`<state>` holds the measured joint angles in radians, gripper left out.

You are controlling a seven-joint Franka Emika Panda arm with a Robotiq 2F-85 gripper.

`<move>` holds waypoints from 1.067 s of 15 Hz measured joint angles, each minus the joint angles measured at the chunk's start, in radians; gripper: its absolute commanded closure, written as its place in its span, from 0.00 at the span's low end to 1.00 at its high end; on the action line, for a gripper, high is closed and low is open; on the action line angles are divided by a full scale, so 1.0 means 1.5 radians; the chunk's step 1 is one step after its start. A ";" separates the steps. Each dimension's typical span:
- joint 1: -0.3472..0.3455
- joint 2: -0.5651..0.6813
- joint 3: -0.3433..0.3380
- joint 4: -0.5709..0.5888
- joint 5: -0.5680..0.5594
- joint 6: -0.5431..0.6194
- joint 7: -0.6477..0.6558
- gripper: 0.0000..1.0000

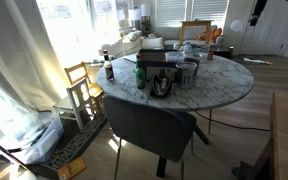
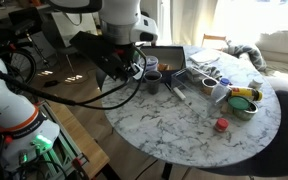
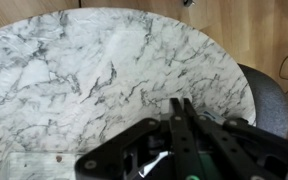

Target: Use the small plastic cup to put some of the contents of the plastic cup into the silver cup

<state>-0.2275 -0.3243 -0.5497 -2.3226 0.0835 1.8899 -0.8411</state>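
Silver cup [image 2: 152, 83], likely the darker of two, stands near the rim of the marble table [image 2: 189, 135]. Gripper [image 3: 180, 108] above that table: fingers together, nothing held. We would open wide, then clamp the small plastic cup upright.

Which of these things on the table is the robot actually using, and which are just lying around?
In the job:
- gripper, shut
- cups beside it

Just lying about:
- small red lid
- bowl with yellow and green items
- dark tray
- bottle
- chair
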 measured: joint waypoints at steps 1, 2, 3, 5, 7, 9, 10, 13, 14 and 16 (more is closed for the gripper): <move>0.000 0.000 0.000 0.000 0.000 0.000 0.000 0.99; -0.001 0.000 0.000 0.000 0.000 0.000 0.000 0.99; -0.003 0.000 0.002 0.000 0.000 0.000 0.000 0.99; -0.004 0.008 -0.001 0.012 0.028 -0.032 -0.008 0.99; -0.005 0.038 -0.019 0.045 0.082 -0.094 -0.031 0.99; -0.010 0.088 -0.048 0.089 0.136 -0.161 -0.069 0.99; -0.017 0.119 -0.063 0.111 0.163 -0.194 -0.091 0.99; -0.055 0.224 -0.089 0.166 0.240 -0.291 -0.164 0.99; -0.072 0.259 -0.089 0.181 0.262 -0.324 -0.183 0.99; -0.110 0.332 -0.081 0.212 0.303 -0.389 -0.212 0.99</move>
<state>-0.3923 0.1730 -0.6718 -2.0039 0.5386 1.3065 -1.1589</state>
